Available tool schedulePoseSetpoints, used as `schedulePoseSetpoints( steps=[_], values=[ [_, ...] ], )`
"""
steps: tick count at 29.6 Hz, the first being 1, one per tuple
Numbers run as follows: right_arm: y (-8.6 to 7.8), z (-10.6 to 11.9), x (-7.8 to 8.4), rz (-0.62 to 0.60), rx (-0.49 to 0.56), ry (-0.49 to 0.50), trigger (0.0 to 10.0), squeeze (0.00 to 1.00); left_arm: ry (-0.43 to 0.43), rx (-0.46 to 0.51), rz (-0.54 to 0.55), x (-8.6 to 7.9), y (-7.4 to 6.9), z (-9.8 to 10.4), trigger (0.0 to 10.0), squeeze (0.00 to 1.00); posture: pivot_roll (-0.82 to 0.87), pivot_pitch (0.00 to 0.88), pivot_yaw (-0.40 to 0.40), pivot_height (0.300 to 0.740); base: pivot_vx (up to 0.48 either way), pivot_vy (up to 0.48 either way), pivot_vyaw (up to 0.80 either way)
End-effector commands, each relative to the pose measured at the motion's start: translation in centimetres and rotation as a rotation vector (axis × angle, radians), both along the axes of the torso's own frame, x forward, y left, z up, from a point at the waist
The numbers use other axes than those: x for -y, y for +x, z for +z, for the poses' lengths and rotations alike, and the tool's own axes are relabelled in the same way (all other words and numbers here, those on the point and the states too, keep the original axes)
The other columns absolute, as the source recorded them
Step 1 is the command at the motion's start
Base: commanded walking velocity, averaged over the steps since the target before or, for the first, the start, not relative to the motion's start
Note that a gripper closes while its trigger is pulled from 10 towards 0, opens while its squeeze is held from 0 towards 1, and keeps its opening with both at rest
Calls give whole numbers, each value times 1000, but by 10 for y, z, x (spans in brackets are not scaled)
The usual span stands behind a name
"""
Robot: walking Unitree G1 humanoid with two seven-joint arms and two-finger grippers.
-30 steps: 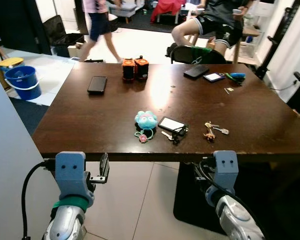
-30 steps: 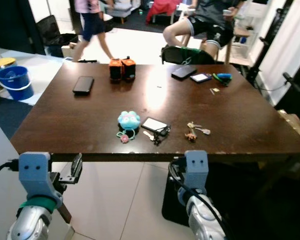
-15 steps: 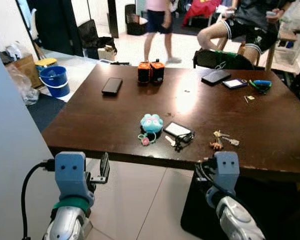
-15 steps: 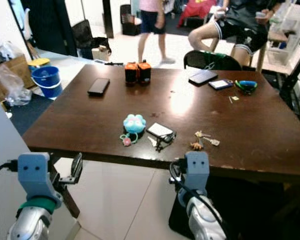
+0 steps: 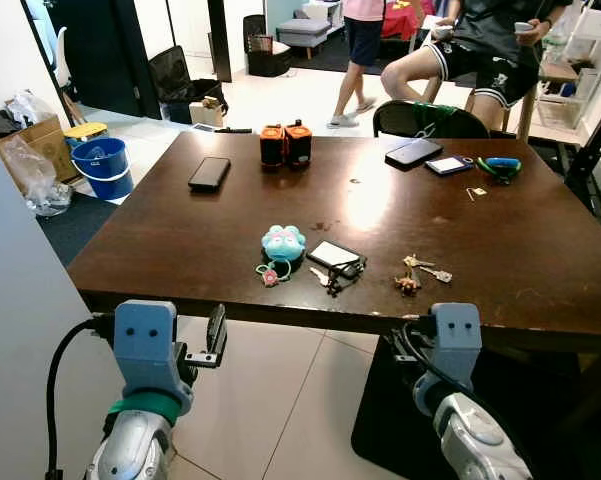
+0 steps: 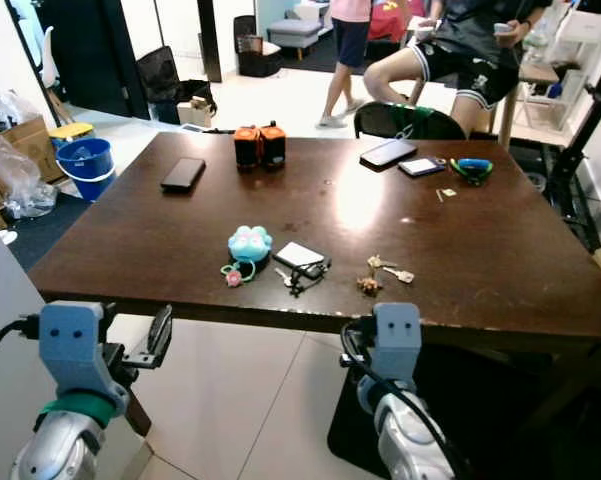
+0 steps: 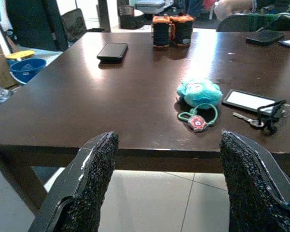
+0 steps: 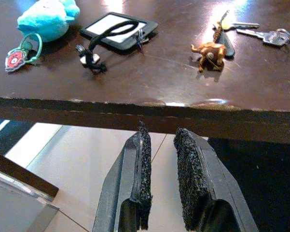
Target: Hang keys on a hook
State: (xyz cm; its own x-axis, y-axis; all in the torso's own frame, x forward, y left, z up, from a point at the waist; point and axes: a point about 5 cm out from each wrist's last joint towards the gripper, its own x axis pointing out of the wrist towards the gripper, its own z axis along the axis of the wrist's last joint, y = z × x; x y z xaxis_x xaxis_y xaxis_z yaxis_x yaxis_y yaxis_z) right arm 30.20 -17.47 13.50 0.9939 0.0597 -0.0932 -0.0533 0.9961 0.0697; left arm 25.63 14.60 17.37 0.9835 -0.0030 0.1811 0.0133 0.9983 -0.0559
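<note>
A bunch of keys with a small brass elephant charm lies on the dark wooden table near its front edge, right of centre; the same keys lie just beyond my right gripper. A black card holder with a key and a teal plush keychain sit to their left. My left gripper is held open above table height before the table's front edge, facing the plush. My right gripper is held in front of the edge, above table height, its fingers close together with nothing between them.
Farther back on the table are a black phone, two orange-black cylinders, two more phones and a blue tool. One person sits behind the table, another walks past. A blue bucket stands at left beside a pale wall.
The camera view has shifted and lifted, showing more of the room. The walking person has moved to the right behind the table. Both grippers stay in front of the table edge, above table height.
</note>
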Motion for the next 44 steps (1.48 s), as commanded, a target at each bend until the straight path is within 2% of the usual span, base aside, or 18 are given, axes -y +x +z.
schedulePoseSetpoints(
  steps=[1, 4, 16, 28, 44],
  values=[
    [-3, -4, -1, -3, -18, 17, 10000, 0, 21, 22, 3, -3, -2, 2, 10000, 0, -217, 114, 120, 740, 0, 480, 0],
    [-3, -4, -1, -3, -19, 18, 10000, 0, 34, 40, -3, -3, -3, 3, 10000, 0, -217, 114, 120, 740, 0, 0, 0],
    [-4, -6, -2, 1, -29, 14, 10000, 0, 15, -7, 38, -11, -3, -2, 10000, 0, -213, 108, 126, 740, 0, 0, 0],
    [-5, -8, -3, 2, -36, 27, 10000, 0, 25, -17, 53, -13, -1, -4, 10000, 0, -213, 102, 132, 740, 0, 0, -694],
    [-5, -7, -4, 2, -34, 35, 10000, 0, 35, -36, 60, -14, 0, -6, 10000, 0, -210, 107, 136, 740, 0, 0, 0]
  ],
)
